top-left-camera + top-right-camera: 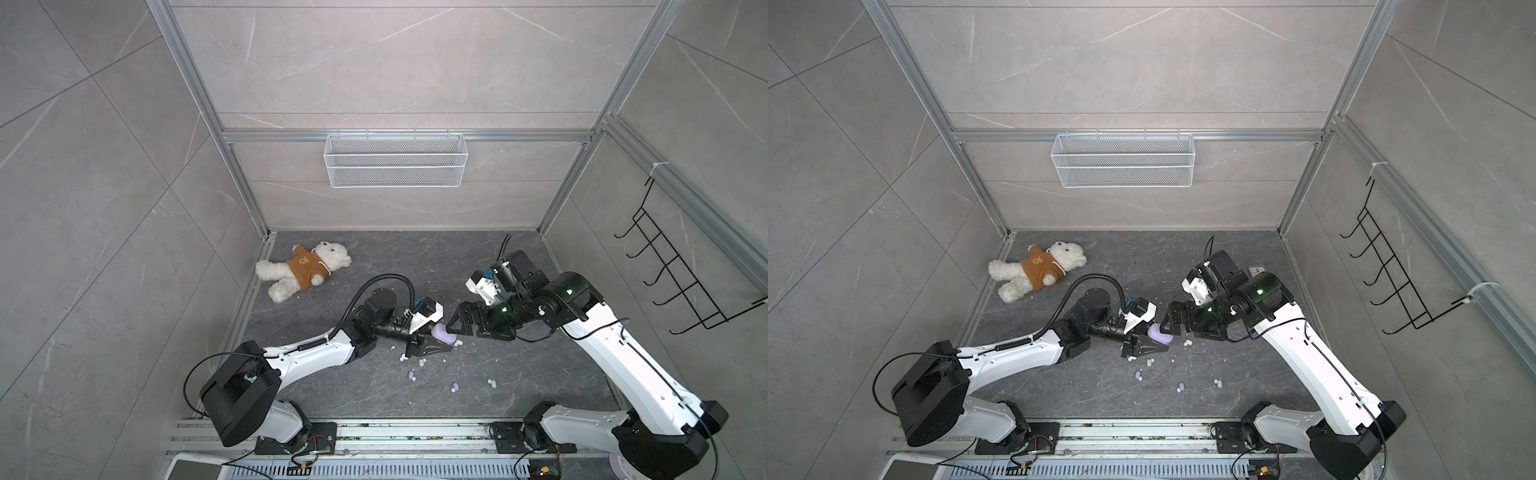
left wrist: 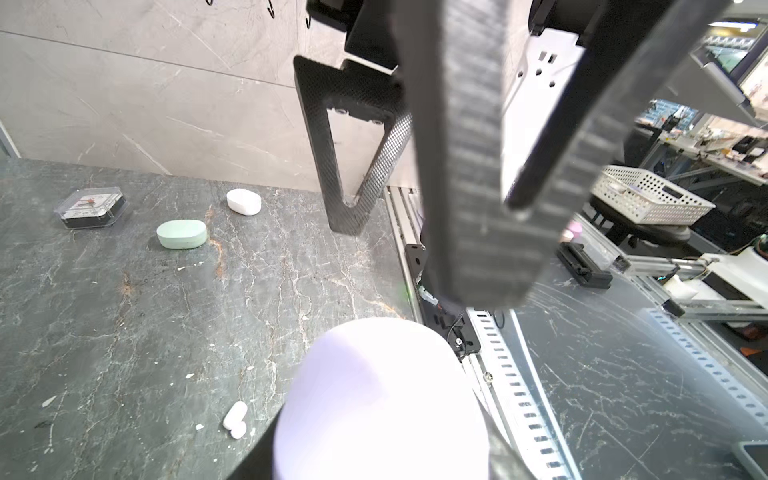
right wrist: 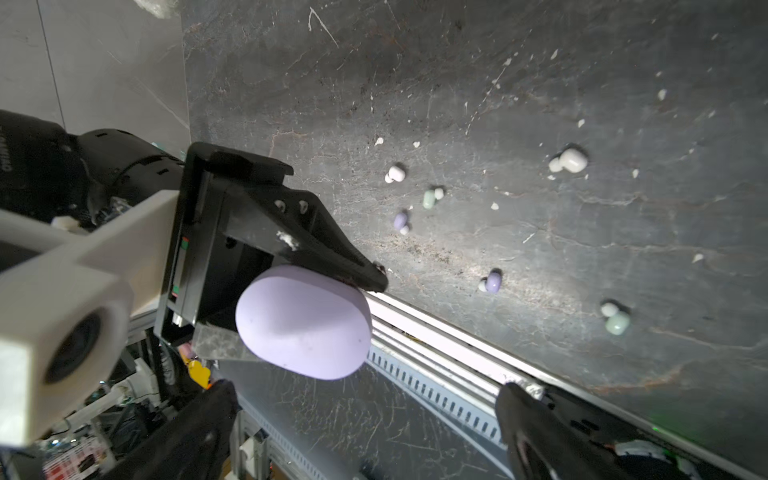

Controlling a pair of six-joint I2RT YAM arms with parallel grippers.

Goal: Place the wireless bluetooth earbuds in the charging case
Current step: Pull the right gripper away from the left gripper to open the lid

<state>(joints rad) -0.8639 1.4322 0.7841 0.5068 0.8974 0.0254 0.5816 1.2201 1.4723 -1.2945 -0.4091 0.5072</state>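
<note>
So the left gripper (image 1: 444,337) is pinching the lilac charging case (image 1: 439,331) between its black fingers. It's a smooth, matte, pebble-shaped thing, held up off the counter (image 1: 519,374) around the middle. The right gripper (image 3: 368,388) is spread wide with nothing in it, tips just beside the case.

The earbuds (image 3: 492,281) are all loose on the dark, veined stone counter, scattered between the case and the front edge. They're tiny glossy beans. The right wrist view shows them best: two white (image 3: 569,160), two mint (image 3: 615,320) and two lilac (image 3: 401,222), with pale crumbs around them. In both top views they're just little dots.

The left wrist view has stuff the top views mostly hide behind the right arm: a mint case (image 2: 181,234) and a white case (image 2: 244,201), both rounded and closed, plus a clear plastic box (image 2: 89,212), all lying by the counter's right edge near the wall. It also shows the woven-looking texture on the right gripper's triangular fingers (image 2: 353,145).

Only the top views catch all of the fluffy white teddy bear (image 1: 301,270) in a brown top at the back left corner.
</note>
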